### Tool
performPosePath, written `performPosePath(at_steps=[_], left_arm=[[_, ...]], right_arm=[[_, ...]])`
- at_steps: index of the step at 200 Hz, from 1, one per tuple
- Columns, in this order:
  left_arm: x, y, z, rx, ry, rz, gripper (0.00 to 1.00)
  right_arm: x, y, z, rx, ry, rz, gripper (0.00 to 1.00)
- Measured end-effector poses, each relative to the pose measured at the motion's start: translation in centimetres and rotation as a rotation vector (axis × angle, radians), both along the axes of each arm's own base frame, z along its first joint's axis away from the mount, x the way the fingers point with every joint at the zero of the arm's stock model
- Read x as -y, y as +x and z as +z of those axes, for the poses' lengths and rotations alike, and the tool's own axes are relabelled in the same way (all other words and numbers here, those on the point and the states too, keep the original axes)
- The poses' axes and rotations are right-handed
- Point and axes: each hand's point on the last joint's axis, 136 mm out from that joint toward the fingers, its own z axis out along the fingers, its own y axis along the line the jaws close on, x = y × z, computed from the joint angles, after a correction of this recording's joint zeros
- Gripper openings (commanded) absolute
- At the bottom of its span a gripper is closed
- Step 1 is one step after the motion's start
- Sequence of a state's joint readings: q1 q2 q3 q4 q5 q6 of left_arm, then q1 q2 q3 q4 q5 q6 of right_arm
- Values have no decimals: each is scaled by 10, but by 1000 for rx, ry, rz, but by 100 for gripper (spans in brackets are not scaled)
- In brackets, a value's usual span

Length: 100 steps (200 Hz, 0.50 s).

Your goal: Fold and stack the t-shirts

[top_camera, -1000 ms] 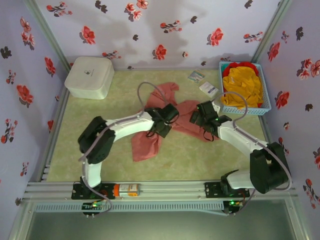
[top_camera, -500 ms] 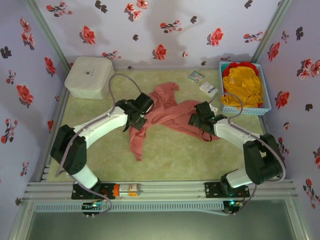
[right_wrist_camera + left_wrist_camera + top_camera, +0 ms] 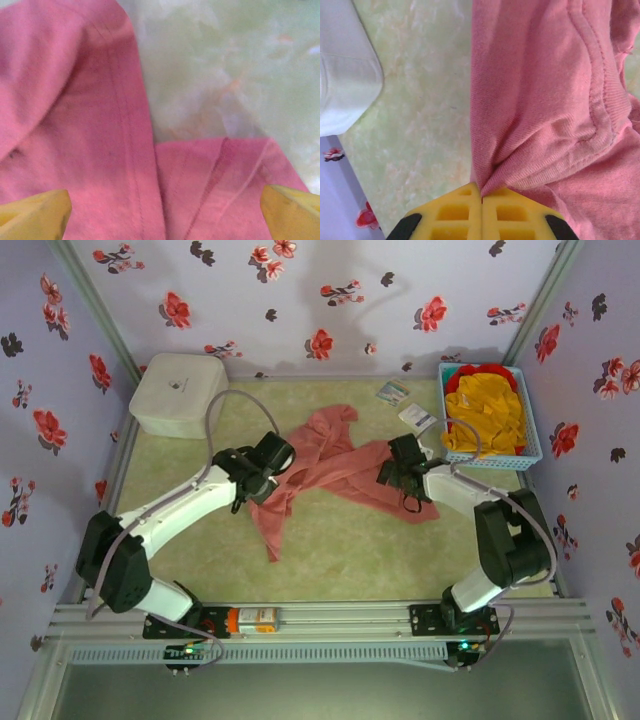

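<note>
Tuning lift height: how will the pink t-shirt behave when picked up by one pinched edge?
Likely floppy: the pink t-shirt lies crumpled and puckers where the left hand pinches it. Probably light, since the ribbed knit looks thin. Expect it to hang and trail on the table, not hold shape.

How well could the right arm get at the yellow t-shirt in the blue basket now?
Probably yes. The right gripper is open, holding nothing, over the pink t-shirt, and the yellow t-shirt lies uncovered on top in the open basket close beside that arm.
</note>
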<state>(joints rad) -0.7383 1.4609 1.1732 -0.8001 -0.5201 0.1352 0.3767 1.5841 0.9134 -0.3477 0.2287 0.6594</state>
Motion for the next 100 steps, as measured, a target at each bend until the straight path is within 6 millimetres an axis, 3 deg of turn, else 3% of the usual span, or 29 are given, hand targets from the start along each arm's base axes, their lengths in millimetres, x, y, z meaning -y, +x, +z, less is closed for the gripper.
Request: performPosePath(at_steps=[46, 56, 64, 77, 100], left_arm=[[-10, -2, 6, 33, 33, -5, 0], [-15, -3, 2, 35, 59, 4, 7], [-22, -4, -1, 34, 85, 16, 14], [-33, -5, -5, 28, 117, 48, 14], [-62, -4, -8, 13, 149, 153, 21]], right_arm=[[-31, 58, 41, 90, 56, 73, 97], [-38, 71, 48, 105, 67, 89, 97], [-43, 80, 51, 114, 74, 101, 96], [-50, 91, 52, 117, 84, 117, 96], [-54, 93, 47, 100, 91, 131, 96]])
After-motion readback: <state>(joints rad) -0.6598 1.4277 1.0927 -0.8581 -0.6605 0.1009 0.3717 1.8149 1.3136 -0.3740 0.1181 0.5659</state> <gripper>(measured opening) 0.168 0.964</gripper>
